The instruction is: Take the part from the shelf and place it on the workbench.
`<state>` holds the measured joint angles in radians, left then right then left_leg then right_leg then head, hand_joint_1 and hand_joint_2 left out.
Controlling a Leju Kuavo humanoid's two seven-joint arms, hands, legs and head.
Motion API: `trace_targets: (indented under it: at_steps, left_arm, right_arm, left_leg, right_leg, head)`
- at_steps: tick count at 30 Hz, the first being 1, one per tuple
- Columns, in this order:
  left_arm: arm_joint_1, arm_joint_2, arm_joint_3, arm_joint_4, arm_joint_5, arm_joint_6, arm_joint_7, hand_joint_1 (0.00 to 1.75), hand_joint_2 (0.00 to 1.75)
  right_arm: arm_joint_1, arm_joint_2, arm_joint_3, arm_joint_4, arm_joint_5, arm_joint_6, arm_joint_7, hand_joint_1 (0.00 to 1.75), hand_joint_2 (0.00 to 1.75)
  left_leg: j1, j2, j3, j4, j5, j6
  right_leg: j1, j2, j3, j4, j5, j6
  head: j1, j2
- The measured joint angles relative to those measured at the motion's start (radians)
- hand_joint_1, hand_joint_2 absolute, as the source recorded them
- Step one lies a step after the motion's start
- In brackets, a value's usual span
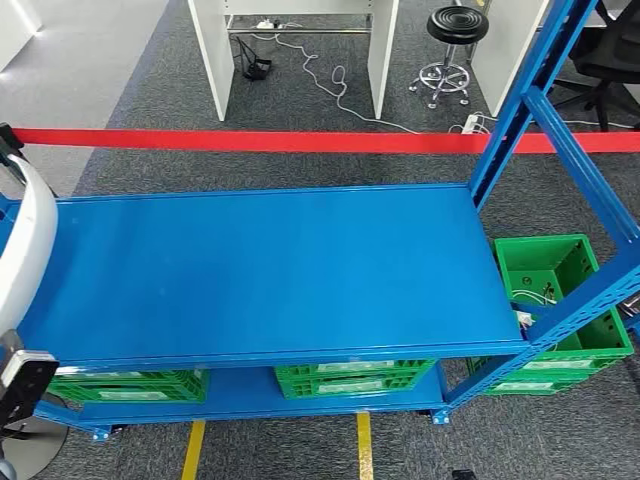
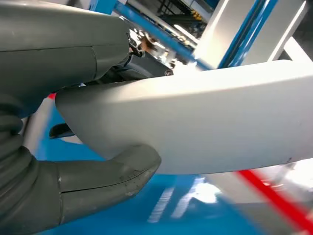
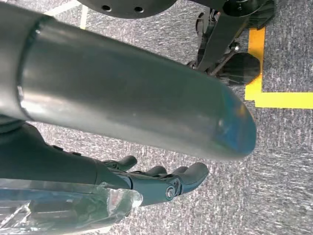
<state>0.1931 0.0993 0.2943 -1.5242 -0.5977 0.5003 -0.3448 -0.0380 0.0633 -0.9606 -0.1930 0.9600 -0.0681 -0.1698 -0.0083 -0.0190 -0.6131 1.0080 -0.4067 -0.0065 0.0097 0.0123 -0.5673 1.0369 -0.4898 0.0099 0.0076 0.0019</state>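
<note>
The part is a long white curved shell (image 2: 207,117), and my left hand (image 2: 33,161) grips it, with the grey thumb (image 2: 110,178) under it and the other fingers over it. In the head view the same white part (image 1: 26,250) rises at the far left edge, over the left end of the bare blue shelf board (image 1: 264,270). My right hand (image 3: 158,181) hangs over grey carpet with its dark fingers stretched out and nothing in them.
A red tape barrier (image 1: 302,141) runs across behind the shelf. The blue upright frame (image 1: 528,90) stands at the right. Green crates sit under the board (image 1: 355,378) and at the right end (image 1: 562,290). A stool (image 1: 456,25) and a white desk leg (image 1: 211,50) stand beyond.
</note>
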Motion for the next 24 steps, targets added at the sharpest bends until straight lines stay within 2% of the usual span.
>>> trace_targets:
  at_steps: [5, 9, 14, 19, 24]
  left_arm:
    - [-0.003, -0.043, -0.013, -0.037, 0.192, -0.060, -0.094, 1.75, 1.75]
    - [-0.004, -0.079, -0.057, -0.075, 0.404, -0.210, -0.162, 1.75, 1.75]
    - [0.003, -0.107, -0.141, -0.123, 0.544, -0.344, -0.209, 1.75, 1.75]
    - [0.013, -0.114, -0.225, -0.158, 0.596, -0.409, -0.225, 1.75, 1.75]
    - [0.016, -0.114, -0.258, -0.176, 0.602, -0.434, -0.250, 1.75, 1.75]
  right_arm:
    - [-0.002, 0.001, 0.000, 0.000, 0.004, 0.000, -0.009, 0.00, 0.00]
    - [-0.003, 0.002, 0.000, 0.000, 0.012, 0.000, -0.020, 0.00, 0.00]
    - [-0.004, 0.002, -0.003, 0.000, 0.016, 0.003, -0.029, 0.00, 0.00]
    - [-0.007, 0.002, -0.009, 0.000, 0.019, 0.006, -0.032, 0.00, 0.00]
    - [-0.007, 0.002, -0.015, 0.000, 0.022, 0.009, -0.034, 0.00, 0.00]
  left_leg:
    - [0.000, 0.000, 0.000, 0.000, 0.000, 0.000]
    - [0.000, 0.000, 0.000, 0.000, 0.000, 0.000]
    - [-0.001, 0.000, 0.000, 0.000, 0.001, 0.001]
    - [-0.001, 0.000, 0.000, 0.000, 0.001, 0.001]
    - [0.000, 0.000, 0.000, 0.000, 0.001, 0.001]
  right_leg:
    - [0.000, 0.000, 0.000, 0.000, 0.000, 0.000]
    - [0.000, 0.000, 0.000, 0.000, 0.000, 0.001]
    - [-0.001, 0.000, 0.009, 0.000, 0.002, 0.002]
    - [-0.001, 0.001, 0.010, 0.000, 0.002, 0.002]
    - [-0.001, 0.000, 0.010, 0.000, 0.002, 0.002]
  head:
    - [0.000, 0.000]
    - [0.000, 0.000]
    - [0.000, 0.000]
    - [0.000, 0.000]
    - [0.000, 0.000]
